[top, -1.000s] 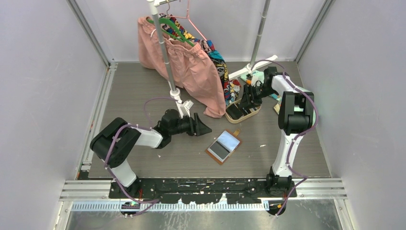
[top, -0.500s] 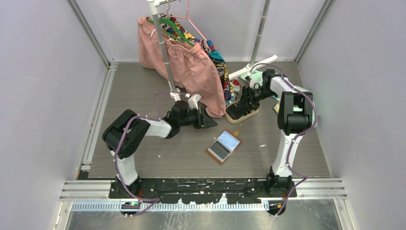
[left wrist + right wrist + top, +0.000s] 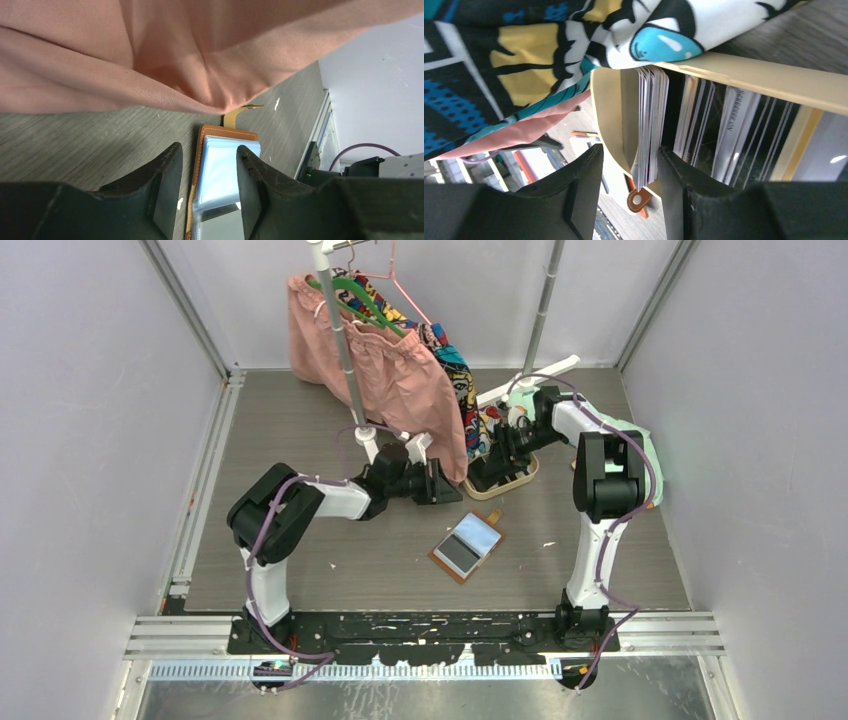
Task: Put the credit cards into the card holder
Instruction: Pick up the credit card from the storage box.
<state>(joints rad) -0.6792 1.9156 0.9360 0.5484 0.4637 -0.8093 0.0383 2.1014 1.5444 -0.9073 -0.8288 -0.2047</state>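
Counter (image 3: 290, 440): grey wood-grain, and it carries everything listed here.
Pink garment (image 3: 400, 380): hangs from a rack (image 3: 345, 340), its hem just above your left end effector.
Patterned cloth (image 3: 470, 390): droops over the tray's rim.
Tray (image 3: 524, 476): beige, with credit cards (image 3: 651, 125) standing on edge inside. One card has lettering too blurred to read.
Left end effector (image 3: 207, 152): released and empty.
Right end effector (image 3: 629, 155): released, with its fingers straddling a card stack.
Card holder (image 3: 467, 545): lies open on the counter, apart from the tray.
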